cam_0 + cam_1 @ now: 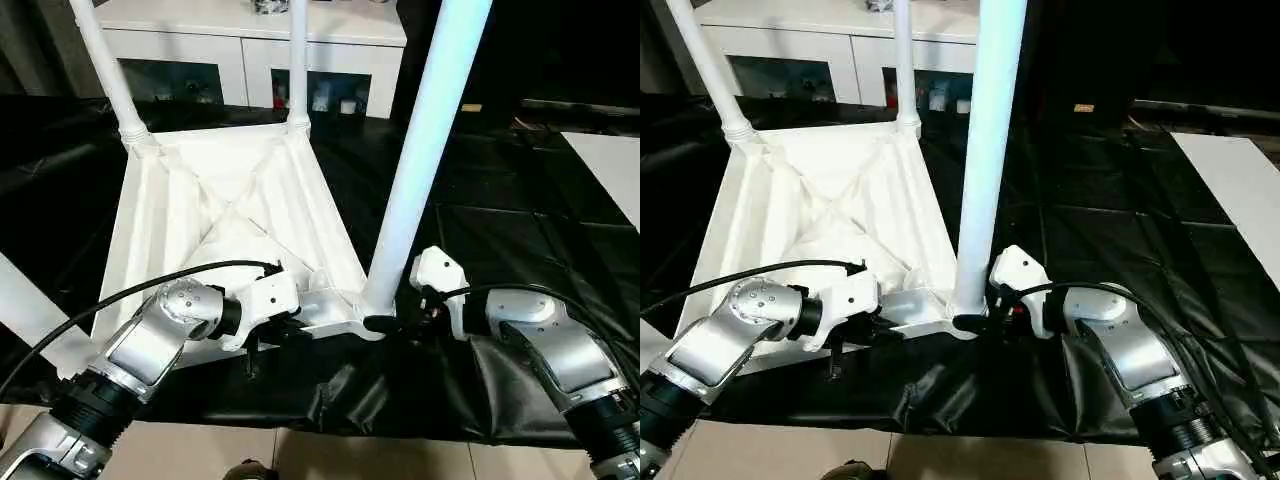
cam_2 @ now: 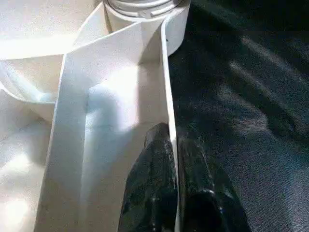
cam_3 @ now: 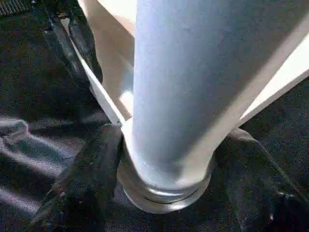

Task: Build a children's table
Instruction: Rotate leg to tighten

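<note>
Now the tabletop [image 1: 235,215] lies underside-up on the black desk [image 1: 520,230]. Left gripper [image 2: 173,145] pinches its near rim wall; right gripper [image 3: 169,159] straddles a near leg [image 1: 420,160] at its corner socket.

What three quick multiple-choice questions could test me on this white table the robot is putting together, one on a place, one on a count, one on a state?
1. Where does the left gripper hold the tabletop?
A. a far corner
B. its near rim
C. its middle

2. How many legs stand in corner sockets?
A. one
B. three
C. four

3. How does the tabletop lie?
A. ribbed underside up
B. smooth top up
C. on its edge

Answers:
1 B: the left wrist view shows its fingers pinching the rim wall.
2 C: two far legs and two near legs, one with its base between the right gripper fingers.
3 A: crossing ribs face upward.
</note>
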### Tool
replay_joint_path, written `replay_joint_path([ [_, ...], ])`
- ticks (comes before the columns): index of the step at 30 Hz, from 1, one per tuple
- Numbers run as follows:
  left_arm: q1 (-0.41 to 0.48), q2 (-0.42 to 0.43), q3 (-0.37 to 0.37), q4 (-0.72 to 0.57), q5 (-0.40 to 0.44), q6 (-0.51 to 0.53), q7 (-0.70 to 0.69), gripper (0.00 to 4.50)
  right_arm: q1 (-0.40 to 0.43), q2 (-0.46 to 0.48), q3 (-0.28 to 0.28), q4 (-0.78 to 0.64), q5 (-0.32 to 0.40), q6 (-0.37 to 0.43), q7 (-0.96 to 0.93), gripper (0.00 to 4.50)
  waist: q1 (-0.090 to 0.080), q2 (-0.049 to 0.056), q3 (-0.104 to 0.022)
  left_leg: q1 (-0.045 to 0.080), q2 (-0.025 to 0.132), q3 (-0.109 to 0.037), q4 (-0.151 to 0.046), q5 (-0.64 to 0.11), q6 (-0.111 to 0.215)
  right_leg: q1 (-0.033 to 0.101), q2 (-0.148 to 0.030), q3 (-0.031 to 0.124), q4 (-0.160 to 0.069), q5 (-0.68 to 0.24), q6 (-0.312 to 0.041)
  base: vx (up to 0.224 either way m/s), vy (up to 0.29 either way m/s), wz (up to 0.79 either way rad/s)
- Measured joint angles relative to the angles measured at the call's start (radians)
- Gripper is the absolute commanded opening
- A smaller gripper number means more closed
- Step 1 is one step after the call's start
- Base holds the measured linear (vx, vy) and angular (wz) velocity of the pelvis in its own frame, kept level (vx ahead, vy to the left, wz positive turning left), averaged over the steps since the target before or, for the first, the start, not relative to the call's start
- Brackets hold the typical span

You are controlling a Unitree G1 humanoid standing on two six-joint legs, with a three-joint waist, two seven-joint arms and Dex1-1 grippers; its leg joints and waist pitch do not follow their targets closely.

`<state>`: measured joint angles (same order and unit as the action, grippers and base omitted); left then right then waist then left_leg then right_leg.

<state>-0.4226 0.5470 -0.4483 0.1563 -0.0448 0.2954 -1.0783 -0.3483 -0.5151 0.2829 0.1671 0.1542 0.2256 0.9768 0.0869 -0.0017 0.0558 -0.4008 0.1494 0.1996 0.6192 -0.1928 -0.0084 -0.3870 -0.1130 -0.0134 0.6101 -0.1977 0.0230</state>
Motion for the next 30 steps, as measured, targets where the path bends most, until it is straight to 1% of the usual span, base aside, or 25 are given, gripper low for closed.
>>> replay_joint_path([
  [3,0.0,0.0,0.001,0.002,0.001,-0.001,-0.001,0.0,0.0,0.001,0.0,0.003,-0.005,-0.008,0.0,2.64,0.0,0.0,0.0,0.0,0.0,0.0,0.0,0.0,0.0,0.0,0.0,0.0,0.0,0.0,0.0,0.0,0.0,0.0],
  [7,0.0,0.0,0.004,0.004,0.001,-0.001,-0.005,0.0,0.0,0.008,-0.001,0.011,-0.008,-0.018,-0.001,2.61,-0.001,0.0,0.0,0.0,0.0,0.0,0.0,0.0,0.0,0.0,0.0,0.0,0.0,0.0,0.0,0.0,0.0,0.0],
  [10,0.002,-0.002,0.013,0.01,0.001,0.0,-0.003,0.0,0.001,0.038,-0.004,0.026,-0.008,-0.026,-0.03,2.61,-0.008,-0.003,-0.001,0.0,0.002,0.0,0.0,0.0,0.0,-0.001,0.001,-0.001,0.001,0.0,0.0,0.0,0.0,0.0],
  [11,0.002,-0.012,0.019,0.015,0.012,0.003,0.018,0.0,0.006,0.065,-0.019,0.038,-0.008,-0.021,-0.067,2.61,-0.012,-0.004,-0.002,0.0,0.002,0.0,-0.001,0.0,0.0,-0.001,0.001,0.0,0.001,0.0,0.0,0.0,0.0,0.0],
  [12,0.0,-0.033,0.032,0.023,0.033,0.013,0.056,0.0,0.014,0.122,-0.049,0.059,-0.008,-0.013,-0.144,2.61,-0.022,-0.005,-0.002,0.001,0.002,0.0,-0.001,0.0,-0.001,-0.002,0.002,0.0,0.001,0.0,0.0,0.0,0.0,0.0],
  [14,-0.008,-0.09,0.05,0.043,0.047,0.046,0.126,0.0,0.031,0.203,-0.099,0.082,-0.009,0.001,-0.28,2.6,-0.033,-0.002,-0.004,0.001,0.002,0.0,-0.001,0.002,-0.004,-0.003,0.001,0.0,0.0,0.0,0.0,0.0,0.0,0.0],
  [15,-0.011,-0.132,0.059,0.05,0.048,0.068,0.17,0.0,0.038,0.241,-0.122,0.086,-0.016,0.009,-0.366,2.6,-0.039,-0.002,-0.004,0.001,0.001,0.0,-0.001,0.002,-0.004,-0.003,0.001,0.001,0.0,0.0,0.001,0.0,0.0,0.0],
  [17,-0.02,-0.189,0.062,0.06,0.051,0.097,0.235,0.0,0.041,0.295,-0.149,0.088,-0.029,0.026,-0.476,2.59,-0.044,-0.003,-0.004,0.0,0.001,0.0,-0.001,0.003,-0.004,-0.005,0.001,0.001,-0.002,-0.001,0.001,0.0,0.0,0.0],
  [18,-0.025,-0.216,0.061,0.066,0.061,0.11,0.27,0.0,0.041,0.325,-0.161,0.088,-0.041,0.035,-0.542,2.59,-0.049,-0.003,-0.004,0.0,0.001,0.001,-0.001,0.003,-0.004,-0.009,0.001,0.001,-0.002,-0.001,0.001,0.0,0.0,0.0],
  [21,-0.065,-0.301,0.056,0.119,0.099,0.139,0.367,0.0,0.033,0.43,-0.194,0.104,-0.094,0.05,-0.747,2.59,-0.049,-0.002,-0.005,-0.001,0.001,0.001,-0.002,0.003,-0.004,-0.01,0.001,0.001,-0.003,-0.001,0.002,0.0,0.0,0.0],
  [24,-0.084,-0.338,0.047,0.145,0.128,0.141,0.4,0.0,0.026,0.46,-0.198,0.116,-0.126,0.05,-0.825,2.59,-0.049,-0.002,-0.005,-0.001,0.001,0.001,-0.004,0.002,-0.004,-0.009,0.001,0.001,-0.006,-0.002,0.003,0.0,0.0,0.0],
  [26,-0.085,-0.341,0.046,0.149,0.137,0.135,0.403,0.0,0.023,0.463,-0.2,0.118,-0.126,0.049,-0.829,2.59,-0.049,-0.002,-0.005,-0.001,0.0,0.001,-0.01,0.002,-0.004,-0.008,0.001,0.0,-0.012,-0.002,0.003,0.0,0.0,0.0],
  [27,-0.085,-0.341,0.044,0.15,0.139,0.132,0.403,0.0,0.024,0.463,-0.203,0.118,-0.124,0.049,-0.826,2.94,-0.049,-0.002,-0.006,-0.001,-0.001,0.001,-0.015,0.003,-0.004,-0.008,0.001,0.0,-0.017,-0.002,0.003,0.0,0.0,0.0],
  [28,-0.087,-0.337,0.037,0.149,0.141,0.127,0.403,0.0,0.028,0.462,-0.208,0.111,-0.119,0.049,-0.821,3.15,-0.048,-0.002,-0.006,-0.002,-0.002,0.001,-0.017,0.003,-0.004,-0.008,0.001,0.0,-0.019,-0.002,0.003,0.0,0.0,0.0],
  [29,-0.087,-0.33,0.031,0.148,0.143,0.122,0.403,0.0,0.034,0.46,-0.211,0.105,-0.117,0.048,-0.814,3.29,-0.048,-0.002,-0.006,-0.002,-0.002,0.001,-0.017,0.003,-0.004,-0.008,0.001,0.001,-0.02,-0.002,0.003,0.0,0.0,0.0],
  [30,-0.087,-0.323,0.023,0.144,0.144,0.114,0.403,0.0,0.045,0.452,-0.213,0.084,-0.098,0.047,-0.784,3.29,-0.049,-0.002,-0.006,-0.002,-0.002,0.001,-0.017,0.003,-0.004,-0.008,0.001,0.001,-0.019,-0.001,0.003,0.0,0.0,0.0],
])
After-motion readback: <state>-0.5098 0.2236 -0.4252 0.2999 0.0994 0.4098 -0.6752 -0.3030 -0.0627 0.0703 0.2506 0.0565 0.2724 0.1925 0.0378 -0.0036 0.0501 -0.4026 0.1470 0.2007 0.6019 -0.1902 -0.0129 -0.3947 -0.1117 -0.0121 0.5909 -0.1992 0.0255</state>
